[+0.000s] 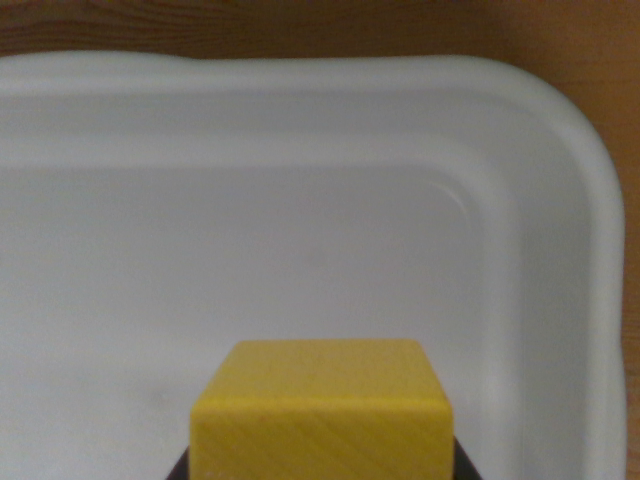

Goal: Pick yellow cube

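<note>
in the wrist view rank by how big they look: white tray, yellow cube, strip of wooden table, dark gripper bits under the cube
1. white tray, fills most of the frame
2. yellow cube, enlarged by nearness to the camera
3. wooden table, only a strip and a corner showing
4. dark gripper parts, mere slivers beside the cube

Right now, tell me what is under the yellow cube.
Below the yellow cube lies the white tray's floor. Dark parts, perhaps the gripper, peek out at its lower corners; the rest is covered.

The cube (322,415) sits low and central, over the tray (560,150) on the table (300,25)
</note>
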{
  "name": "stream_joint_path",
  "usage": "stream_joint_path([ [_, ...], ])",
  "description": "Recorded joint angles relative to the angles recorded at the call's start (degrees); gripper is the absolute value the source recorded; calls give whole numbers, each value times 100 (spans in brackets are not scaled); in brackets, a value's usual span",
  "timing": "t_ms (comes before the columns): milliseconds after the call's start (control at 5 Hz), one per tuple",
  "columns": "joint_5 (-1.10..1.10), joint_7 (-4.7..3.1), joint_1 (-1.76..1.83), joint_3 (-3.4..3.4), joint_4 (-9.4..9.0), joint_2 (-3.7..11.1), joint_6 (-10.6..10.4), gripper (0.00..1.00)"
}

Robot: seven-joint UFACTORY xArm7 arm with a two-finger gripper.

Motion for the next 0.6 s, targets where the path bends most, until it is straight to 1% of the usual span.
stream_joint_path([
  [600, -2, 4, -1, -1, 47, -13, 60, 100],
])
